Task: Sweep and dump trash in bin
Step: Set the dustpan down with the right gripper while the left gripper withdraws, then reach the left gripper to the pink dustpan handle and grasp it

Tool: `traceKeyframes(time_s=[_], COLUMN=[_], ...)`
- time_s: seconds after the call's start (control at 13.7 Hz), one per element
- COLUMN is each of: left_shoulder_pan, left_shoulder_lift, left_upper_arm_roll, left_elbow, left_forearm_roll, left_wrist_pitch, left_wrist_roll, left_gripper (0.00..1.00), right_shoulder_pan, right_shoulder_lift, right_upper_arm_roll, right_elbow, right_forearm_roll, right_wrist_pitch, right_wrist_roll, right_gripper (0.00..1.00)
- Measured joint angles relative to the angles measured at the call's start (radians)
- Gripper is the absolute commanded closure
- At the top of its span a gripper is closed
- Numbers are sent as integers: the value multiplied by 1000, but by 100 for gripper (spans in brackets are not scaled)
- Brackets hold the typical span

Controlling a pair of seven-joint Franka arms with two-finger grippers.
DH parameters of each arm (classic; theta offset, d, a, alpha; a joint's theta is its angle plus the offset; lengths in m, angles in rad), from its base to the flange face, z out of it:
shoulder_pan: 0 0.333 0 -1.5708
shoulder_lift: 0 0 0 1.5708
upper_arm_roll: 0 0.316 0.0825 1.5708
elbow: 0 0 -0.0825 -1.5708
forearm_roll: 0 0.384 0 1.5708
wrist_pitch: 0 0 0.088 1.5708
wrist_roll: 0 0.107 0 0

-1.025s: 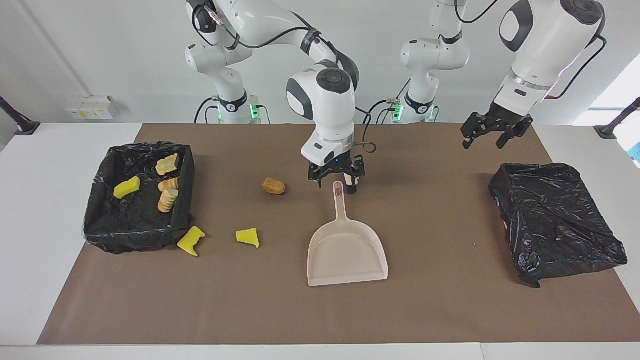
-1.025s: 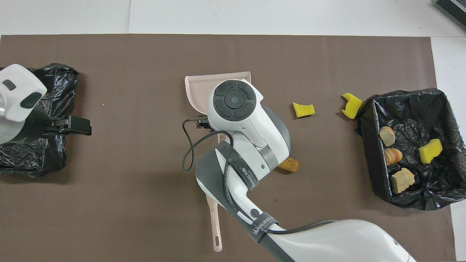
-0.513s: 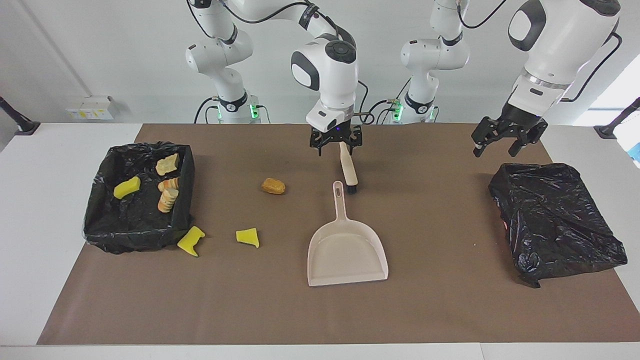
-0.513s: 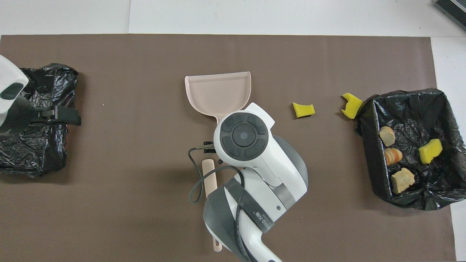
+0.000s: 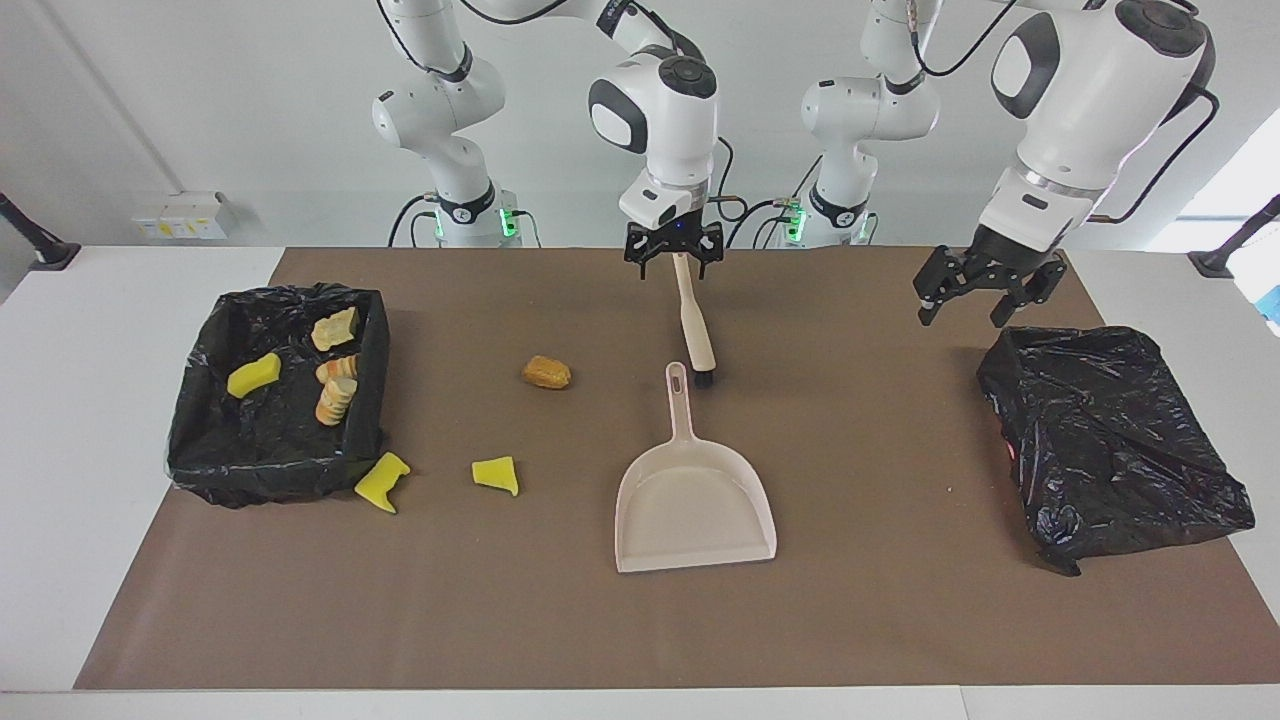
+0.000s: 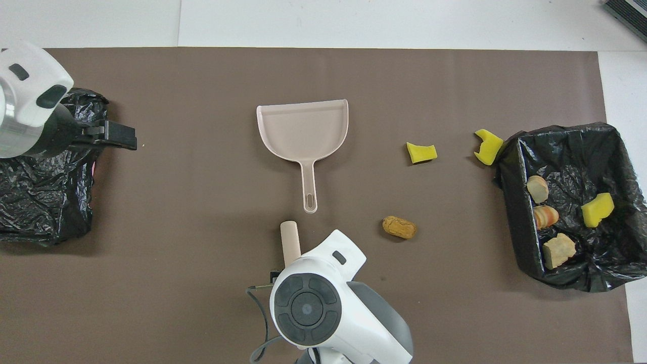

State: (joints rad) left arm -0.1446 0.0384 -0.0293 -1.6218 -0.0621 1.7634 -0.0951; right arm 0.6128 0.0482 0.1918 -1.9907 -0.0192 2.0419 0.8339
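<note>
Loose trash lies on the brown mat: a brown lump (image 5: 546,372) (image 6: 399,227), a yellow sponge piece (image 5: 496,474) (image 6: 421,152), and another (image 5: 382,481) (image 6: 488,146) against the bin. The bin (image 5: 260,470) (image 6: 507,177), lined with black plastic, stands at the right arm's end and holds several scraps. A beige dustpan (image 5: 695,500) (image 6: 303,129) lies mid-mat, handle toward the robots. A beige brush (image 5: 693,325) (image 6: 289,237) lies just past that handle. My right gripper (image 5: 676,268) is open over the brush's middle. My left gripper (image 5: 975,305) (image 6: 129,139) hangs open.
A crumpled black plastic bag (image 5: 1110,440) (image 6: 45,202) lies at the left arm's end of the mat, with the left gripper over the mat beside its inner edge. In the overhead view the right arm's wrist hides most of the brush.
My right gripper moved from beside the dustpan handle and drew back toward the robots along the brush, which stayed put. The left gripper shifted slightly near the black bag.
</note>
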Motion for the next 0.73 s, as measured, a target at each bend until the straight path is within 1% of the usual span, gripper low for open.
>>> traceKeyframes(time_s=[0.22, 0.51, 0.73], left_shoulder_pan=[-10, -10, -10], left_shoulder_lift=[3, 3, 3], left_upper_arm_roll=[0, 1, 1], left_elbow=[3, 7, 7], left_forearm_roll=[3, 3, 3], left_wrist_pitch=[1, 1, 1], left_wrist_roll=[-1, -1, -1], left_gripper=[0, 0, 0], right_shoulder_pan=[-50, -143, -172], right_shoulder_lift=[-19, -57, -74], right_upper_arm_roll=[-3, -6, -6], right_elbow=[-1, -2, -4], right_forearm_roll=[0, 3, 35], right_wrist_pitch=[-8, -70, -82], right_wrist_roll=[-63, -218, -259], right_gripper=[0, 0, 0])
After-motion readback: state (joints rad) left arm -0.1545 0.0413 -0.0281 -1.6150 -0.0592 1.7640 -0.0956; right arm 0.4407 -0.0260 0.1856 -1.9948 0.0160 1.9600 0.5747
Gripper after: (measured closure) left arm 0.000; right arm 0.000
